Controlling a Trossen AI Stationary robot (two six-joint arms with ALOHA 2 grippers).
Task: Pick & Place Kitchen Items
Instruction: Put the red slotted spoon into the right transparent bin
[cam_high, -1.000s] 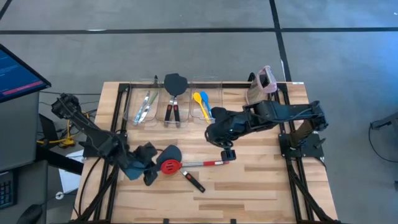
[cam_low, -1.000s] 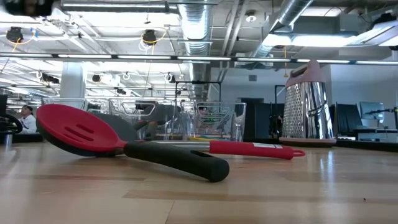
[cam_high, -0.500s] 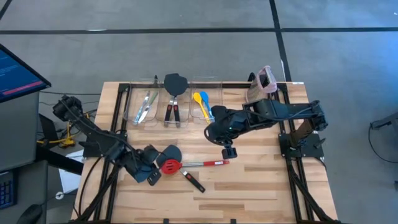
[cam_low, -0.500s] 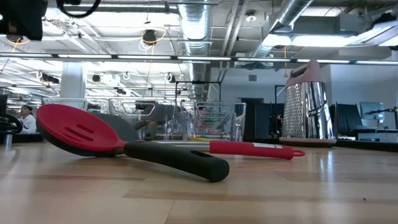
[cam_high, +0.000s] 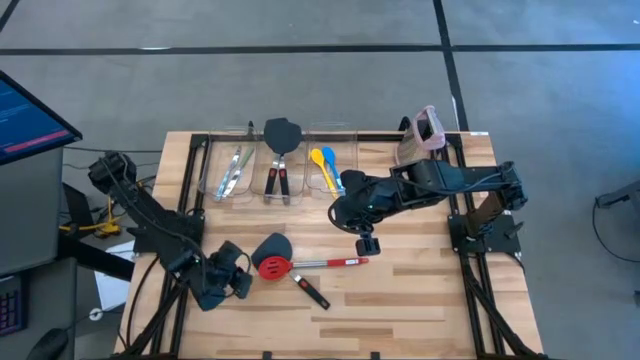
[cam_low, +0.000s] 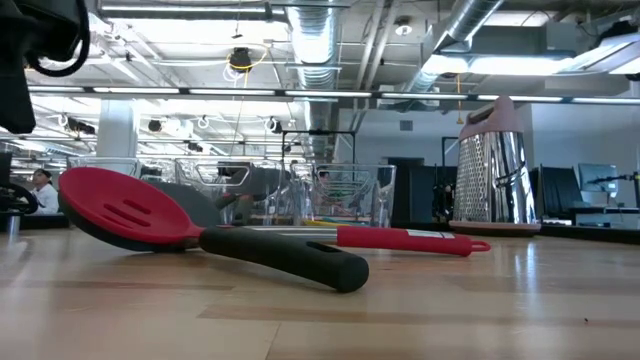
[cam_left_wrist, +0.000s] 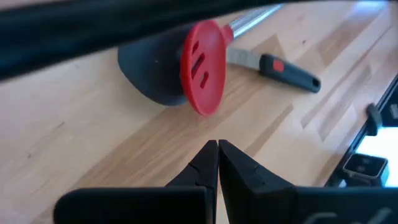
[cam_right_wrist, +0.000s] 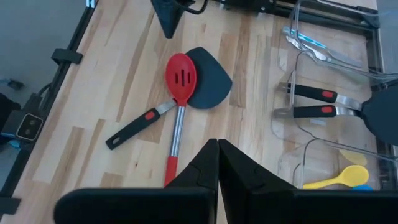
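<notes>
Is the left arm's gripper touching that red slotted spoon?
Apart. The left wrist view shows bare wood between the shut left gripper and the red slotted spoon.

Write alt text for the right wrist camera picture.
Red slotted spoon lies across a dark spatula on the wooden table, seen past the right hand, shut. Clear bins hold more spatulas and a yellow spoon.
</notes>
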